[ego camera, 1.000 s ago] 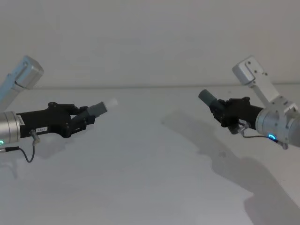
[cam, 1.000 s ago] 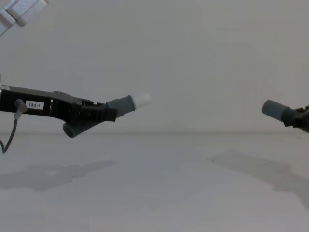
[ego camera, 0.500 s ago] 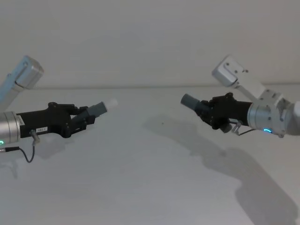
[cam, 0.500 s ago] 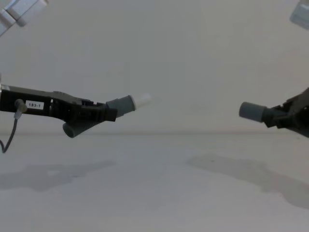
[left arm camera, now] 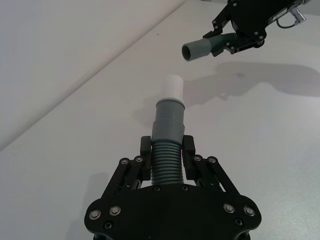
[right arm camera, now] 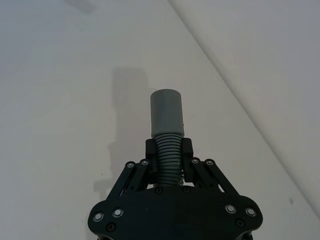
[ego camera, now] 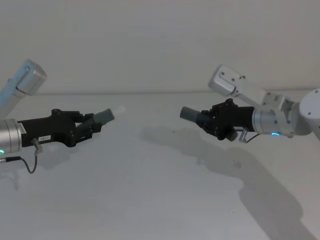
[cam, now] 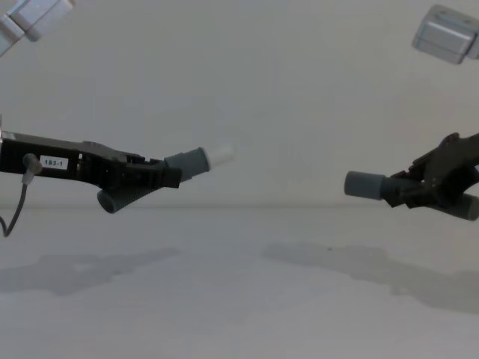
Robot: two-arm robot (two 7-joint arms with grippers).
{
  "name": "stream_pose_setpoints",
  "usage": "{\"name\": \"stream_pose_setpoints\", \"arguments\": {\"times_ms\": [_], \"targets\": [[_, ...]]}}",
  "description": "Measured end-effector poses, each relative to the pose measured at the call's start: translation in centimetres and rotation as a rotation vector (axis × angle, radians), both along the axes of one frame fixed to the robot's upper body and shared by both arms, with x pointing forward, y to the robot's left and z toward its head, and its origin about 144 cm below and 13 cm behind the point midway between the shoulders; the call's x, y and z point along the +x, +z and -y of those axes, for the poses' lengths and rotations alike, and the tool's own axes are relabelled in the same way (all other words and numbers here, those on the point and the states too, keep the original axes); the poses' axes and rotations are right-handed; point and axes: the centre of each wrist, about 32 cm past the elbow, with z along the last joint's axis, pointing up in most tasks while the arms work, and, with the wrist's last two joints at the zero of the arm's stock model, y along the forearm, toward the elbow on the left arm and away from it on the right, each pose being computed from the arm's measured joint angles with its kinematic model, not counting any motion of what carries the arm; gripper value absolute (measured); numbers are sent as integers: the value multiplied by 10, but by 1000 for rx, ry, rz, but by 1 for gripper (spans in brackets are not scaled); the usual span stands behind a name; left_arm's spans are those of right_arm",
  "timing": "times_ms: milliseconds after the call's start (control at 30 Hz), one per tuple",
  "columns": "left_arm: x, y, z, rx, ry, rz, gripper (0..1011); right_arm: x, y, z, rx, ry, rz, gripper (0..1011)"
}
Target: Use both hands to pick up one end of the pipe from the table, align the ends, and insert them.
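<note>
Pipe tip (ego camera: 119,108) and sleeve (ego camera: 190,114) apart above table (ego camera: 150,200).

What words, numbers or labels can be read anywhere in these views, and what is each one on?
"183-1": it seems to read so in the chest view, on a small white label on the side of the left gripper, which holds the white-tipped pipe piece.
In the head view the same label is too small to read.
Right gripper, holding the wide-ended pipe piece: no readable text.
Nothing else can be read.
</note>
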Motion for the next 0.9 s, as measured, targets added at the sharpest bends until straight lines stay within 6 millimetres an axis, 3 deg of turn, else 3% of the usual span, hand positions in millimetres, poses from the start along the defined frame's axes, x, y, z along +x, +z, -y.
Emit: {"name": "stream_pose_setpoints", "arguments": {"times_ms": [900], "targets": [[0,0,0,0,0,0,331,11,26,-25,-86,176,33,256]]}}
